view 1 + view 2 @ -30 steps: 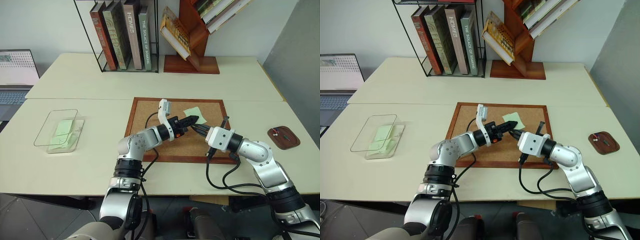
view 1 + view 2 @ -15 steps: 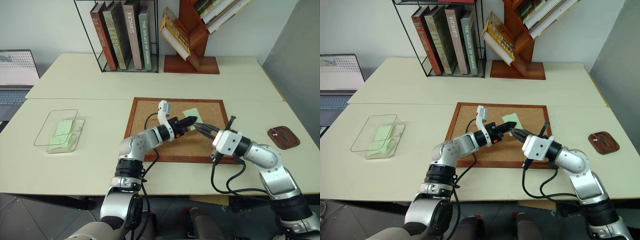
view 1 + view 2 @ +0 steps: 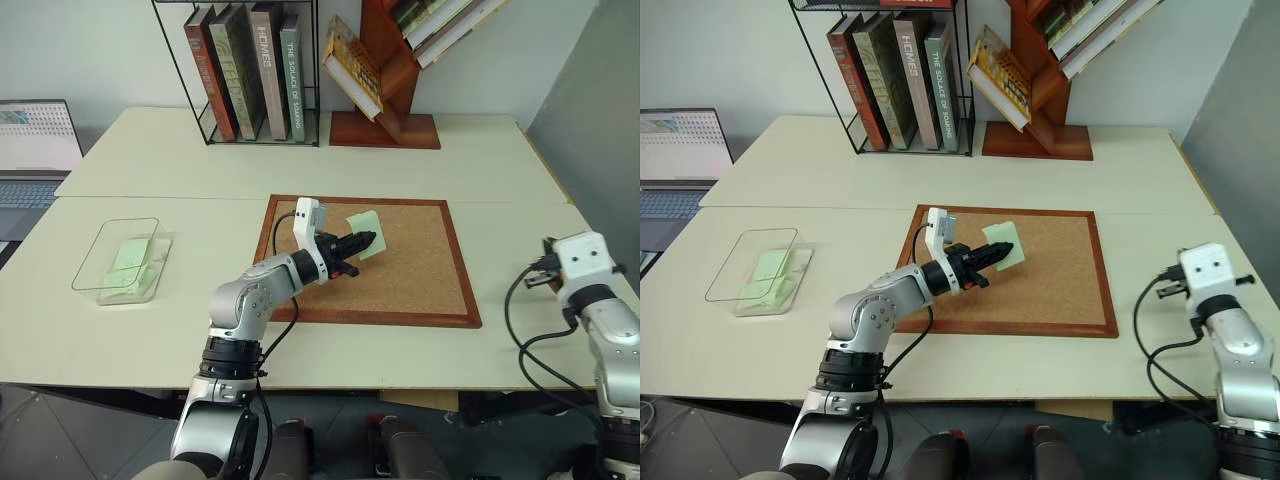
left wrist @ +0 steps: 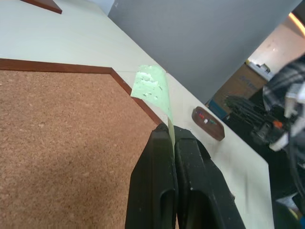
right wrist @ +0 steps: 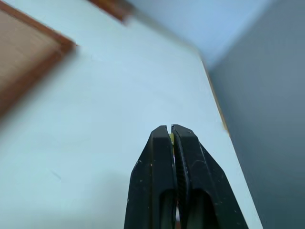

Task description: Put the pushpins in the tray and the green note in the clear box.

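While hovering over the large wood-framed cork board (image 3: 420, 270) at mid-frame of the head views, grips a small pale green rectangular paper note (image 3: 364, 221) in the left claw (image 3: 368, 238). Pinches that slip by its lower edge, two black fingers (image 4: 157, 181) pressed together on it, with no gap to either side. Holds the paper upright and clear of the cork, slightly curled at its free end in the left wrist view. Points level across the board, toward the right of the frame.

At the far right edge of the head views, shows the white wrist block of the right arm (image 3: 580, 262) over the pale cream worktop (image 3: 200, 180), well apart from the board. In the right wrist view, shows the right claw (image 5: 171, 130) closed, fingers together, with a tiny yellowish speck (image 5: 171, 138) between the tips; cannot tell what that speck is.

Beyond the board's corner in the left wrist view, shows the small brown oval leather-like tray (image 4: 215, 131) flat on the worktop, with tiny red- and white-headed pushpins (image 4: 204, 119) inside.

At the left of the head views, shows the transparent shallow rectangular plastic box (image 3: 92, 252), well apart from the board, pale green slips (image 3: 125, 262) lying in it.
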{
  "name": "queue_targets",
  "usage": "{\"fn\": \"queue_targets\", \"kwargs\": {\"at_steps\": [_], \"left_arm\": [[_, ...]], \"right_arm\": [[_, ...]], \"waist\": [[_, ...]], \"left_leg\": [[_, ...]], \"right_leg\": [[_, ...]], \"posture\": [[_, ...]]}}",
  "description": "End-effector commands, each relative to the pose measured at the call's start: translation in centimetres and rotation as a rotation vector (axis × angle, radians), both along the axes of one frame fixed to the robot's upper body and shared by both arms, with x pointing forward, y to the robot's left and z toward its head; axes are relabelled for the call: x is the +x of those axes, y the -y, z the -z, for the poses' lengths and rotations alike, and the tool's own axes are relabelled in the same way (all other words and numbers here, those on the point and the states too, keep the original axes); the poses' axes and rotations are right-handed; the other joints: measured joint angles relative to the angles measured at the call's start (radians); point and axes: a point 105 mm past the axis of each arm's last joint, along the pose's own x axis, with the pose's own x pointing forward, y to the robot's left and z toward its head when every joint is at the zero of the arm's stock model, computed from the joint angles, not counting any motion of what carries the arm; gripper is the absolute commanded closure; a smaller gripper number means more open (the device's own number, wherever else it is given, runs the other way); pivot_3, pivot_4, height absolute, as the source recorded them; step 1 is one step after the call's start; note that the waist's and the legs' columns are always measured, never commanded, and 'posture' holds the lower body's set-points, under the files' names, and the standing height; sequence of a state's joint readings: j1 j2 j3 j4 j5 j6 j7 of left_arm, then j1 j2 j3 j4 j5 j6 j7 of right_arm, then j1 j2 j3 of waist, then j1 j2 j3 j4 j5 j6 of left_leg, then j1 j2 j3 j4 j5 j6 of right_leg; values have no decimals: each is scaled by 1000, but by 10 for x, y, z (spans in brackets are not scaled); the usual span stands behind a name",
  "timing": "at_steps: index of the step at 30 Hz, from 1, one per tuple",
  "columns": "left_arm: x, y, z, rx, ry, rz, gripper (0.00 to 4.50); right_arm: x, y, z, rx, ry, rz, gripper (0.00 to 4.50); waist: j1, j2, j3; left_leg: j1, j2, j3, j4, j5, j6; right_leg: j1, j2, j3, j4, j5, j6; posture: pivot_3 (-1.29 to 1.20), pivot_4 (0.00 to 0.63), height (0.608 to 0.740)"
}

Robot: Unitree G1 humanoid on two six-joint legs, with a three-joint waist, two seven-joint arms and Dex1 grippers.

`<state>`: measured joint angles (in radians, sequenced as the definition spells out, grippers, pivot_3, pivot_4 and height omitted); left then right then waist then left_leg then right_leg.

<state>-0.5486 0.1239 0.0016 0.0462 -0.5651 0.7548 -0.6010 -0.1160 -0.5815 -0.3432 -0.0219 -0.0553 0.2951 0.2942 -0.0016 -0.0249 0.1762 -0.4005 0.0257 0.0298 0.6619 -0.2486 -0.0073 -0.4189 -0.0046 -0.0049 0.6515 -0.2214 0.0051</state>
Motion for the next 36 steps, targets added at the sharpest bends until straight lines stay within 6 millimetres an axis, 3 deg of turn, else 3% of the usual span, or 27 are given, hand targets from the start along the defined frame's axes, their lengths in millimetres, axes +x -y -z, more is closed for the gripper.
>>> {"fn": "queue_targets", "kwargs": {"at_steps": [1, 7, 11, 18, 23, 27, 32, 36], "left_arm": [[-8, 8, -9, 28, 96, 28, 4492], [-13, 10, -5, 40, 103, 33, 4492], [-13, 10, -4, 42, 101, 30, 4500], [-13, 10, -3, 44, 98, 27, 4500], [-13, 10, -4, 43, 98, 27, 4500], [-12, 9, -6, 39, 105, 24, 4500], [-6, 0, -20, 46, 150, -24, 4500], [7, -30, -39, 99, 224, -188, 4500]], "right_arm": [[-2, 29, 0, 35, -14, 120, 4500], [2, 36, 17, 105, -89, 159, 4500], [6, 38, 26, 159, -113, 167, 3640], [11, 41, 24, 172, -107, 182, 2068], [11, 43, 14, 186, -67, 190, 1038], [11, 39, -6, 185, 17, 154, 222], [9, 15, -38, 167, 129, -18, 222], [9, -39, -60, 197, 202, -312, 222]], "waist": [[-1, 0, 0], [-3, 0, 0], [-3, 0, 0], [-6, 0, 0], [-6, 0, 0], [-6, 1, 0], [-7, 1, 0], [-11, 1, 0]], "left_leg": [[0, 0, 0, 0, 0, 0], [0, 1, 1, -1, 0, 0], [0, 0, 1, -1, 0, 0], [0, -2, 4, 0, 0, 0], [0, -1, 4, -1, 0, 0], [0, -1, 4, -1, 0, 0], [0, -1, 4, -1, 0, 0], [0, 0, 3, -1, 0, 0]], "right_leg": [[0, 0, 1, 0, 0, 0], [-1, 2, 6, 0, 0, 0], [-1, 3, 11, 0, 1, 1], [-1, 6, 20, -1, 2, 3], [-1, 7, 21, -1, 2, 3], [-1, 7, 21, -1, 2, 3], [-1, 8, 21, -1, 2, 3], [-1, 9, 22, -1, 2, 3]], "posture": [[0, 150, 740], [0, 150, 740], [0, 150, 740], [0, 150, 740], [0, 150, 740], [0, 150, 740], [0, 150, 740], [0, 150, 740]]}}
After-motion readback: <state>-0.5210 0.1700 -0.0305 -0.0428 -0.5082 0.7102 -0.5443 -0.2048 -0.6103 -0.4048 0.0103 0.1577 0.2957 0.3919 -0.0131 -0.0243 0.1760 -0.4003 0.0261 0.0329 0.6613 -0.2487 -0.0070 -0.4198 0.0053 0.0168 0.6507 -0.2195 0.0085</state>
